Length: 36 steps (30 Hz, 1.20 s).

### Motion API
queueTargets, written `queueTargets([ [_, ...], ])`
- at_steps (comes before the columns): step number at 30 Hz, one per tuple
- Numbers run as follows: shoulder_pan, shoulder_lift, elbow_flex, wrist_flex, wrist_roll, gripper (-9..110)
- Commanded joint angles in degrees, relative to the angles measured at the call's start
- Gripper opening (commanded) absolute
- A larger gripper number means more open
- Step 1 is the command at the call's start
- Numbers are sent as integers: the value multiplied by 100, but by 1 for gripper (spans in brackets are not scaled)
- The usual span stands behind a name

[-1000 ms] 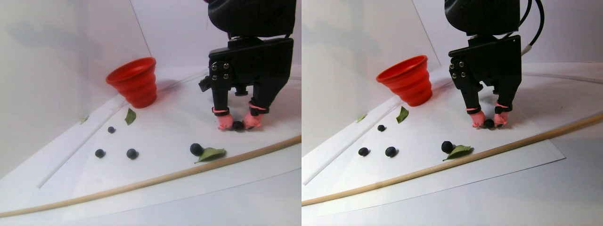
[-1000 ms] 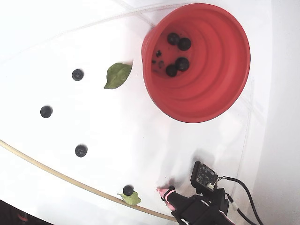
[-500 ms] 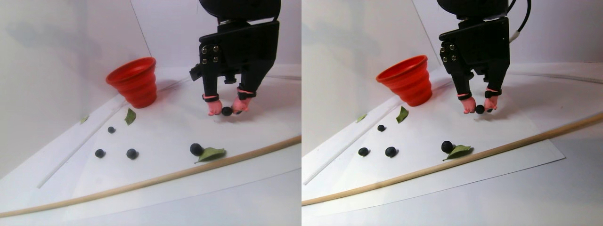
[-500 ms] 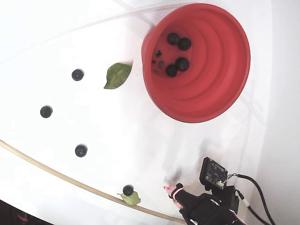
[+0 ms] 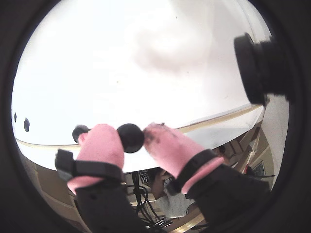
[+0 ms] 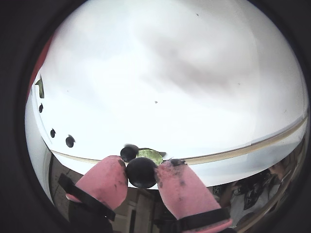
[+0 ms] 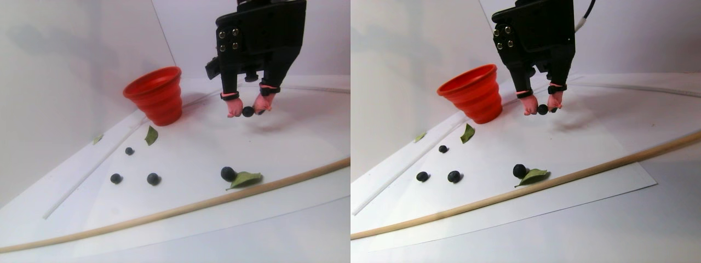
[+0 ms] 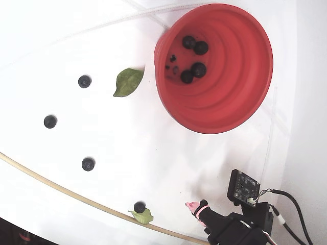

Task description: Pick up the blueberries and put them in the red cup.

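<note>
I had the black two-finger gripper (image 7: 248, 111) with pink rubber fingertips (image 5: 99, 145) pinched on one small round dark blueberry (image 5: 130, 138), berry squeezed between the two pads in both wrist views. In the stereo pair view it hung clear of the white desk (image 7: 285, 153), upper middle of the left half, to the right of the large red ribbed soft-plastic cup (image 7: 155, 94) and apart from it.

In the fixed view the cup (image 8: 230, 71) sat upper right, stepped rings visible inside, with four loose blueberries (image 8: 194, 58) on its bottom plus a few dark specks I couldn't identify. The gripper body showed at the lower right edge of that view, only one pink tip (image 8: 193, 206) visible; I couldn't see the held berry there.

Four more blueberries lay on the desk in the fixed view: one upper left (image 8: 84, 81), one at the left (image 8: 50, 121), one lower left of centre (image 8: 88, 164), and one at the bottom (image 8: 139, 207) touching a small green leaf (image 8: 143, 216). A bigger green leaf (image 8: 127, 81) lay just left of the cup, not touching it.

A thin pale wooden rod (image 7: 181, 208) ran in a curve across the lower part of the stereo view, just below the berry-and-leaf pair. A wrist view showed that same pair (image 6: 129, 153) right behind the held berry (image 6: 141, 173).
</note>
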Motion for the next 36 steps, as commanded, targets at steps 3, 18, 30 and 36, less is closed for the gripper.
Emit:
queueTargets([
  [3, -202, 870, -26, 220, -79, 11],
  [18, -756, 1819, -79, 422, -229, 11],
  [30, -1292, 2285, -343, 589, -308, 11],
  [36, -1556, 2399, -439, 536, -448, 11],
])
